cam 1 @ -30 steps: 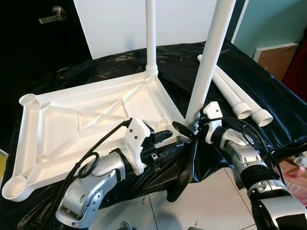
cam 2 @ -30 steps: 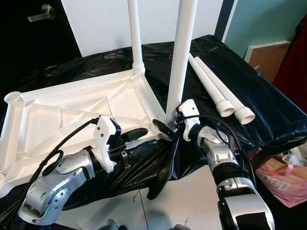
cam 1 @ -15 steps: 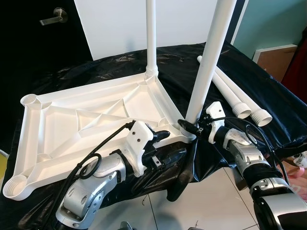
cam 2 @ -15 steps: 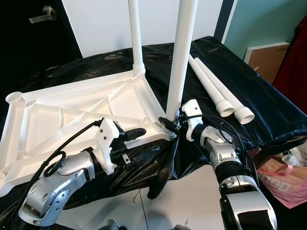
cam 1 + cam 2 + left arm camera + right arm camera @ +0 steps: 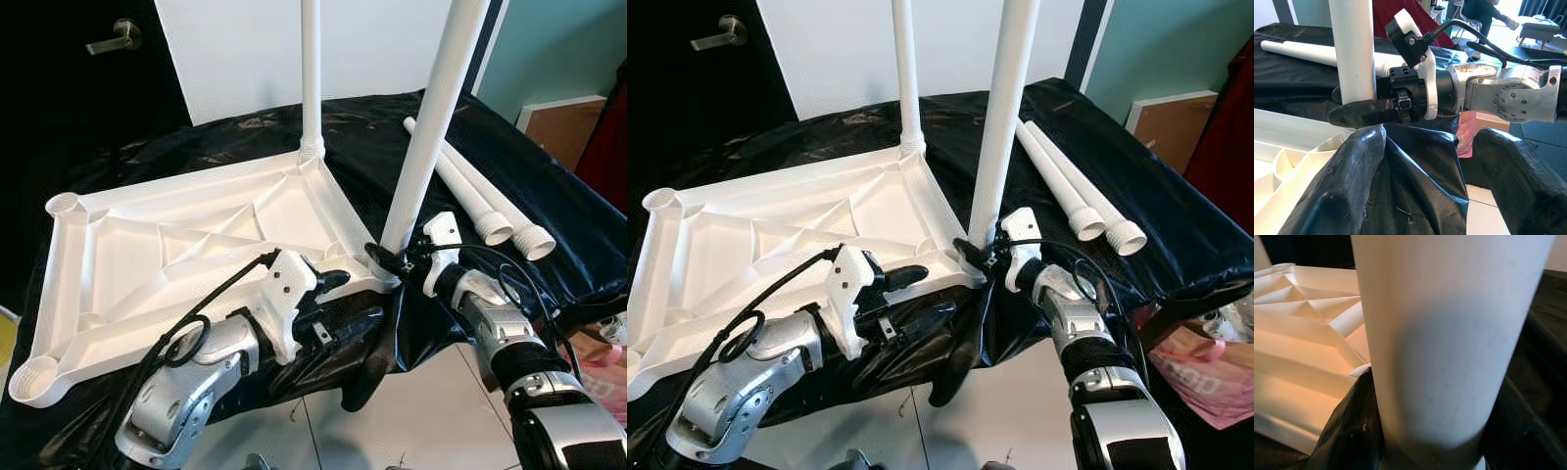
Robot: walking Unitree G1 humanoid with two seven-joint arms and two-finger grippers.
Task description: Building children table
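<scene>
Fitting second leg [image 5: 431, 127] into near corner socket of upturned tabletop [image 5: 176, 245] on black-covered surface [image 5: 549, 186]. Right gripper [image 5: 384, 261] clamped around leg base, turning or seating it. Left gripper [image 5: 328, 294] at tabletop's near edge, fingers spread, hovering. First leg [image 5: 311, 73] upright in far corner. Next: finish seating, release, fetch spare legs [image 5: 480, 201] lying alongside.

Silver arms, white wrist housings, black cables, black fingers [image 5: 330, 281]

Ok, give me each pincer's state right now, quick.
Left pincer: open, holding nothing, beside the tabletop edge.
Right pincer: shut on the near table leg at its base.
</scene>
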